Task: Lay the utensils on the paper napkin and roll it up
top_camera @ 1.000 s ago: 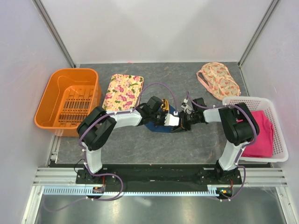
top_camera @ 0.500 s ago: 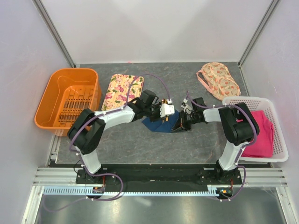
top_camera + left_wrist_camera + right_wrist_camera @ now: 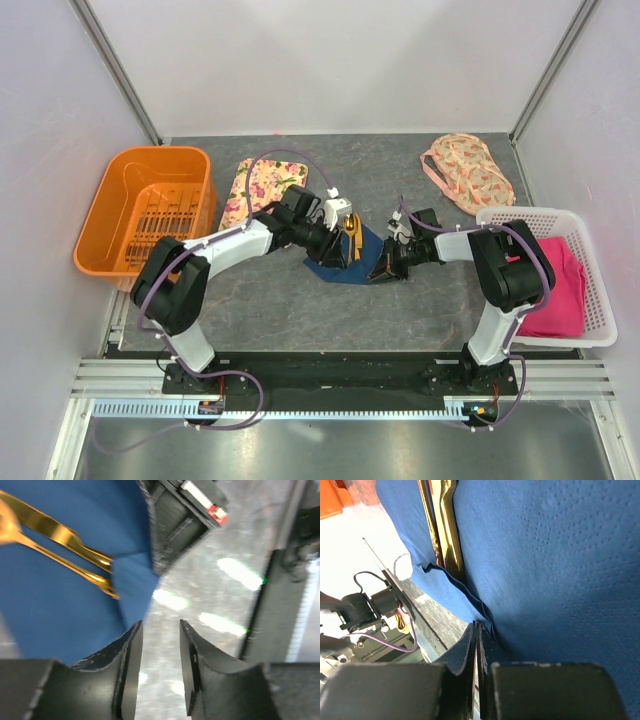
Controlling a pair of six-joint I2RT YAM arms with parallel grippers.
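Observation:
The navy paper napkin (image 3: pixel 345 264) lies mid-table, its right part lifted and folded. The gold utensils (image 3: pixel 350 230) lie on its far part. My right gripper (image 3: pixel 384 270) is shut on the napkin's right edge; in the right wrist view its jaws (image 3: pixel 479 626) pinch a creased fold of the napkin (image 3: pixel 545 555) beside the utensils (image 3: pixel 442 530). My left gripper (image 3: pixel 338 246) is open and empty, just above the napkin's left part. In the left wrist view its jaws (image 3: pixel 160 625) stand apart over bare table, with the napkin (image 3: pixel 60 605) and utensils (image 3: pixel 60 532) to the left.
An orange basket (image 3: pixel 110 215) stands at the far left, with a floral tray (image 3: pixel 262 185) beside it. A floral fabric pouch (image 3: pixel 468 172) lies at the back right. A white basket (image 3: pixel 600 300) holding a pink cloth (image 3: pixel 562 285) stands at the right.
My left gripper has pulled back and to the left, away from the right gripper, uncovering the utensils. The right gripper has kept its hold on the napkin.

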